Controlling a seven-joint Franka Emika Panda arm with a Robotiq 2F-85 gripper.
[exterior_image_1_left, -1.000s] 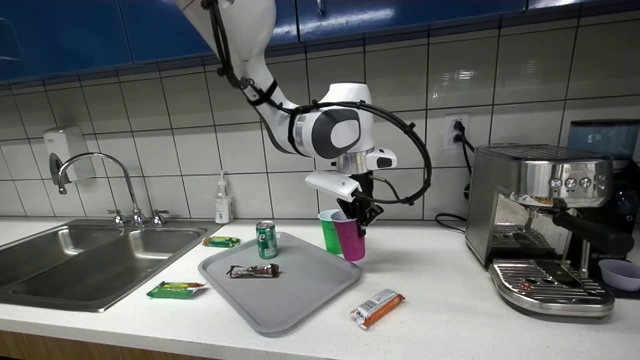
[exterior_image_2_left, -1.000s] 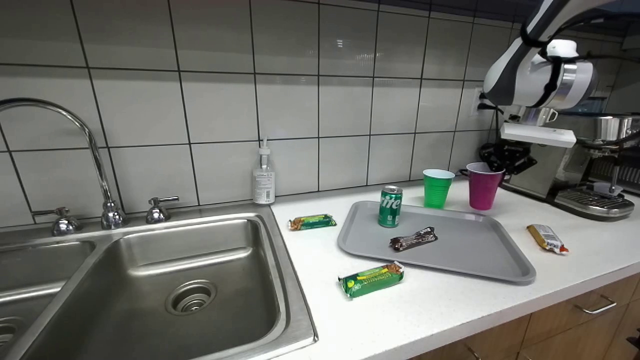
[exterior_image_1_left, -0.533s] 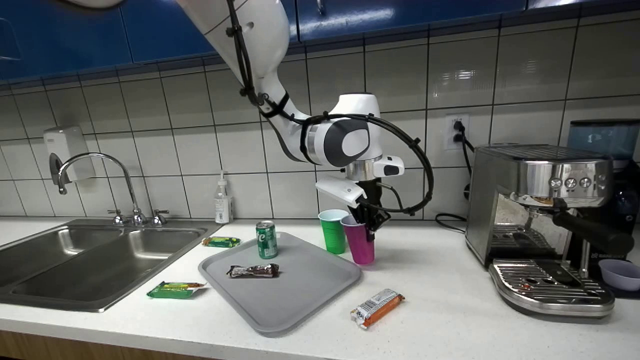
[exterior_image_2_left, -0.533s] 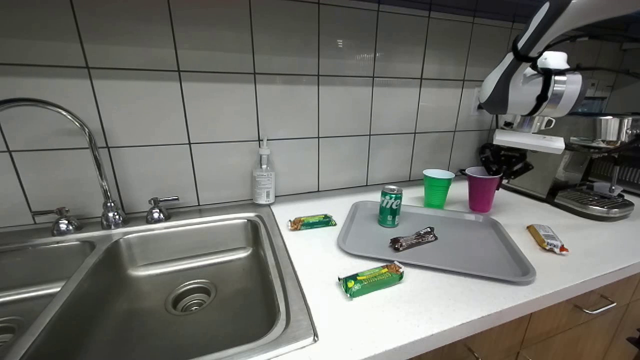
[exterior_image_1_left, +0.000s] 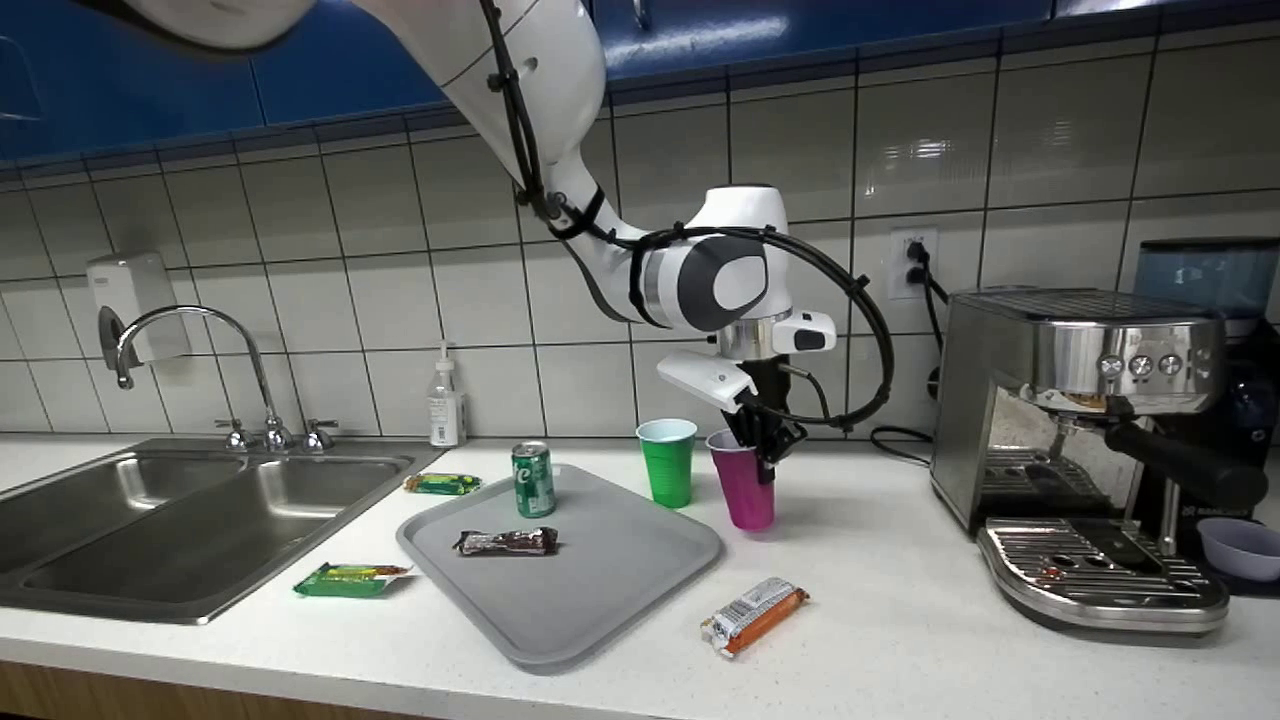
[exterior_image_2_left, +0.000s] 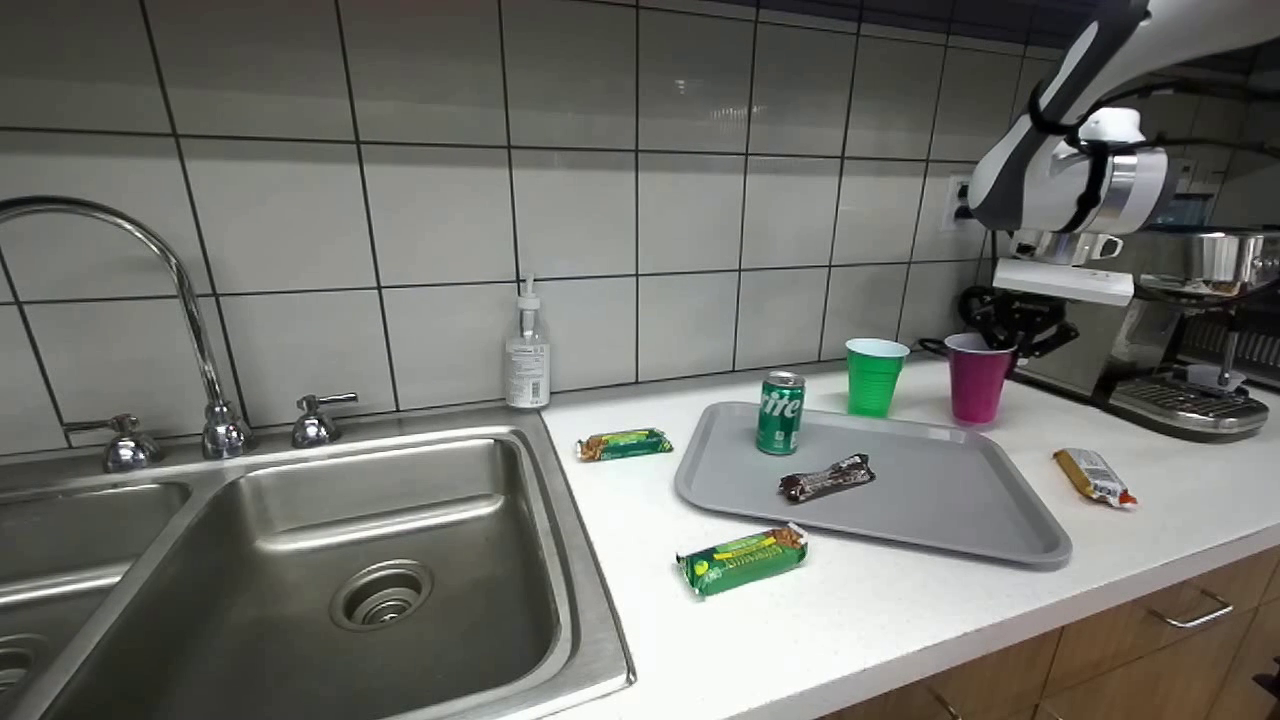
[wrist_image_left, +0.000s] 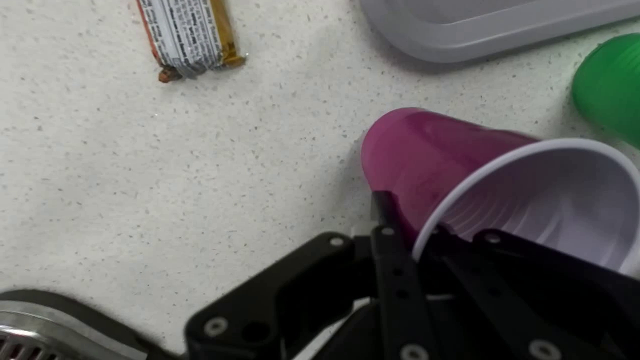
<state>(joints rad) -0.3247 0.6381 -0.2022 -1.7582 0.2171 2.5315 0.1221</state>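
A pink cup (exterior_image_1_left: 743, 497) with a pale inside stands slightly tilted in both exterior views (exterior_image_2_left: 977, 388). My gripper (exterior_image_1_left: 758, 462) is shut on its rim wall, on the side facing the coffee machine. In the wrist view one finger of the gripper (wrist_image_left: 411, 220) lies against the outside of the cup (wrist_image_left: 425, 150); the other is inside, its tip hidden by the cup wall. The cup's base is at or just above the counter; I cannot tell which. A green cup (exterior_image_1_left: 667, 465) stands upright beside it, apart; it also shows in the wrist view (wrist_image_left: 612, 92).
A grey tray (exterior_image_1_left: 600, 605) holds a green can (exterior_image_1_left: 533, 480) and a dark wrapped bar (exterior_image_1_left: 507, 542). An orange bar (exterior_image_1_left: 757, 618) lies near the front. Two green bars (exterior_image_1_left: 350, 580) lie toward the sink (exterior_image_1_left: 215, 598). A coffee machine (exterior_image_1_left: 1085, 350) stands at one end; a bottle (exterior_image_1_left: 446, 405) stands by the wall.
The gripper and pink cup have moved together toward the coffee machine and slightly down, away from the green cup. A gap now shows between the cups. The other objects have not moved.
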